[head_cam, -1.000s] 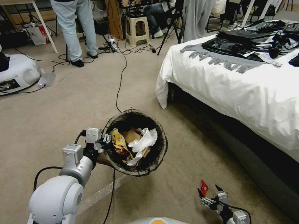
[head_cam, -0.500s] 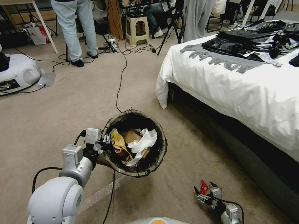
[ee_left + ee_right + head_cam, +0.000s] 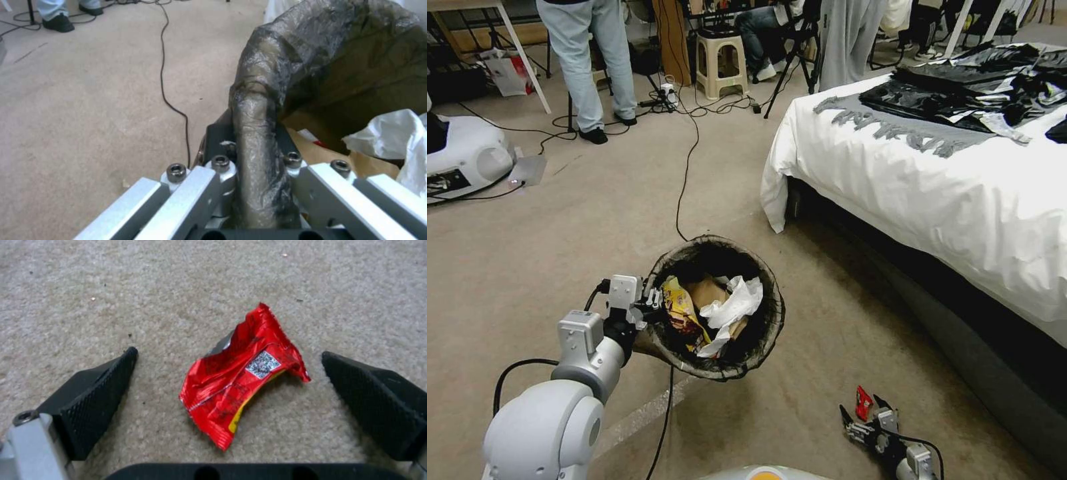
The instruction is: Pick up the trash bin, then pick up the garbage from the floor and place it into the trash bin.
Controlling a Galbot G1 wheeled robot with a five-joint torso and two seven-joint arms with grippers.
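Observation:
My left gripper [image 3: 650, 303] is shut on the rim of the trash bin [image 3: 760, 337], holding it tilted above the carpet. Its dark liner [image 3: 285, 60] wraps the rim between the fingers [image 3: 220, 143]. Inside lie a yellow snack bag [image 3: 682, 313], brown paper [image 3: 707, 290] and white tissue [image 3: 735, 303]. A crumpled red wrapper [image 3: 242, 373] lies on the carpet between the open fingers of my right gripper [image 3: 229, 355]. In the head view that gripper [image 3: 864, 413] sits low at the bottom right, with the red wrapper [image 3: 863, 403] at its tips.
A bed [image 3: 934, 193] with a white sheet and dark clothes fills the right side. A black cable [image 3: 684, 173] runs across the carpet toward the bin. A person's legs [image 3: 590, 67], a stool [image 3: 720, 63] and a white machine [image 3: 464, 157] stand at the back and left.
My right gripper has moved down and slightly left, closing in on the red wrapper. The left arm and the bin have stayed almost still.

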